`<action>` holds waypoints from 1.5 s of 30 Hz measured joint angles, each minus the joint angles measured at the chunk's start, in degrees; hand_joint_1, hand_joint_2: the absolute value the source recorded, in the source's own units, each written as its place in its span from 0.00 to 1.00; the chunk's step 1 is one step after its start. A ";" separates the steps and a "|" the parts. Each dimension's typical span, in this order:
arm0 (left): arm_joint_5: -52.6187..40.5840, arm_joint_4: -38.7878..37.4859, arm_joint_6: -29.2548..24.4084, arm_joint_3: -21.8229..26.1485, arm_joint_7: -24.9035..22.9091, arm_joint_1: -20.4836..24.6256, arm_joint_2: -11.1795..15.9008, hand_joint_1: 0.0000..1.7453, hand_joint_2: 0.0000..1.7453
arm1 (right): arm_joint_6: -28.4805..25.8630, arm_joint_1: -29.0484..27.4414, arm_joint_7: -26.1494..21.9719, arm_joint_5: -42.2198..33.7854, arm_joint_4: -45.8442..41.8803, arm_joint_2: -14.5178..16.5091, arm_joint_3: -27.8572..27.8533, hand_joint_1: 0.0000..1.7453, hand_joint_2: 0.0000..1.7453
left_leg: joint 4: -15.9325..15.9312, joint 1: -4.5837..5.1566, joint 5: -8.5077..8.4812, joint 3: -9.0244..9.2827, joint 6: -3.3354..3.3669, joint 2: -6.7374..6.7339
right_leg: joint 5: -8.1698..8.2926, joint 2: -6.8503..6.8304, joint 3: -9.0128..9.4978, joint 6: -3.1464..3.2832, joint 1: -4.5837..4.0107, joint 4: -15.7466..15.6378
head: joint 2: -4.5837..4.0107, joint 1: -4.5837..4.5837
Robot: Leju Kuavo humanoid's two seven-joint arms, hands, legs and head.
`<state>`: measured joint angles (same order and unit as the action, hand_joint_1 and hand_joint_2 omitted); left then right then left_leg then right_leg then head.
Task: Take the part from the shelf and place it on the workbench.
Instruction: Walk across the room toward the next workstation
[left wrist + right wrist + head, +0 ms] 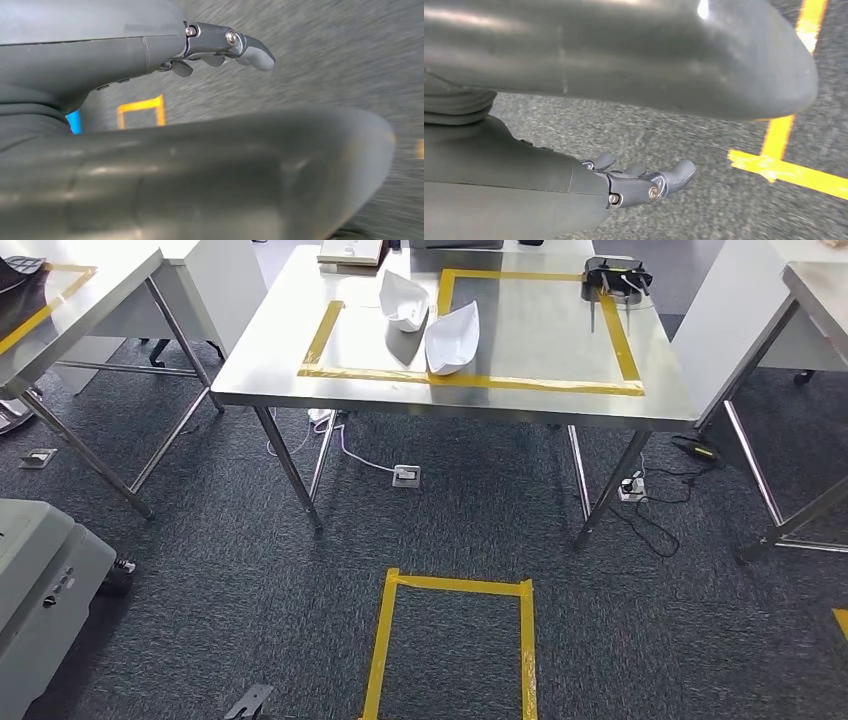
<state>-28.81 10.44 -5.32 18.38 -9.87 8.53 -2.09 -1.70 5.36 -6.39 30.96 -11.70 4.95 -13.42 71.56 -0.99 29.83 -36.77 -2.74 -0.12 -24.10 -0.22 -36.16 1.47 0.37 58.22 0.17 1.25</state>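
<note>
Two white curved shell-like parts (452,338) (404,300) lie side by side on the steel workbench (260,370), at the left end of a yellow tape rectangle (470,380). My left hand (215,45) hangs over the grey carpet with its fingers stretched out and nothing in them. My right hand (639,185) also hangs above the carpet, fingers apart and holding nothing, near a yellow tape line (784,170).
A black device (615,278) sits at the workbench's far right corner. More steel tables stand at the left (80,280) and right (810,285). A yellow tape square (455,586) marks the floor in front. A grey machine (40,580) stands lower left. Cables and a floor socket (405,476) lie under the bench.
</note>
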 joint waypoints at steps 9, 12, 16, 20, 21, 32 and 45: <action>-3.78 -0.32 0.87 1.56 2.94 -2.80 -2.20 0.00 0.00 | -0.20 -0.09 -0.44 0.26 0.11 -0.02 -0.63 0.00 0.00 | -12.45 0.27 -0.66 5.70 3.96 0.00 | -3.19 -0.13 -3.89 -2.96 0.28 5.40 | 0.00 -0.19; -5.42 -0.30 0.99 1.51 3.90 -1.81 -2.26 0.00 0.00 | -0.27 0.19 -0.65 0.25 0.12 -0.03 -0.98 0.00 0.00 | -12.35 0.54 -2.89 3.05 4.30 -0.02 | -9.82 -0.03 -5.76 -3.10 0.20 15.75 | 0.00 -0.26; -6.76 -0.28 1.42 1.44 4.26 -0.17 -2.39 0.00 0.00 | -0.46 0.60 -0.85 0.25 0.11 -0.07 -1.36 0.00 0.00 | -12.29 0.75 -5.53 -0.01 3.98 -0.03 | -6.39 0.14 2.77 -1.83 -0.36 8.75 | 0.00 -0.26; -7.25 -0.21 1.45 1.36 4.25 0.80 -2.61 0.00 0.00 | -0.75 1.09 -0.79 0.28 0.08 -0.22 -1.79 0.00 0.00 | -13.13 0.56 -7.91 -0.59 2.75 -0.21 | -6.54 0.23 8.80 -0.50 -1.31 -1.36 | 0.00 -0.34; -7.24 -0.22 1.41 1.36 4.20 0.82 -2.61 0.00 0.00 | -0.77 1.13 -0.67 0.31 0.08 -0.21 -1.86 0.00 0.00 | -13.44 0.52 -8.37 -0.63 2.39 -0.22 | -5.85 0.17 8.45 -0.15 -1.18 -1.72 | 0.00 -0.42; -6.33 -0.29 -0.54 1.38 3.94 0.28 -2.56 0.00 0.00 | -1.12 1.36 -0.08 0.70 0.10 -0.11 -2.58 0.00 0.00 | -7.16 -0.06 -0.06 4.90 0.07 0.17 | 0.27 -0.59 -0.14 -0.14 -0.11 0.20 | 0.00 -0.02; -5.38 -0.40 -1.73 1.91 3.94 -0.73 -2.57 0.00 0.00 | -1.05 1.10 -0.02 0.86 0.16 0.08 -3.15 0.00 0.00 | -12.57 0.27 -2.03 4.38 3.93 0.06 | -6.60 -0.12 -3.78 -2.93 0.31 9.38 | 0.00 -0.16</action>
<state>-34.18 10.04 -7.04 20.29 -5.93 7.80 -4.66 -2.75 6.46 -6.40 31.82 -11.54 5.03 -16.57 58.99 -0.72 27.79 -32.38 1.18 -0.07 -30.70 -0.34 -39.94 -1.47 0.68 67.60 0.17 1.09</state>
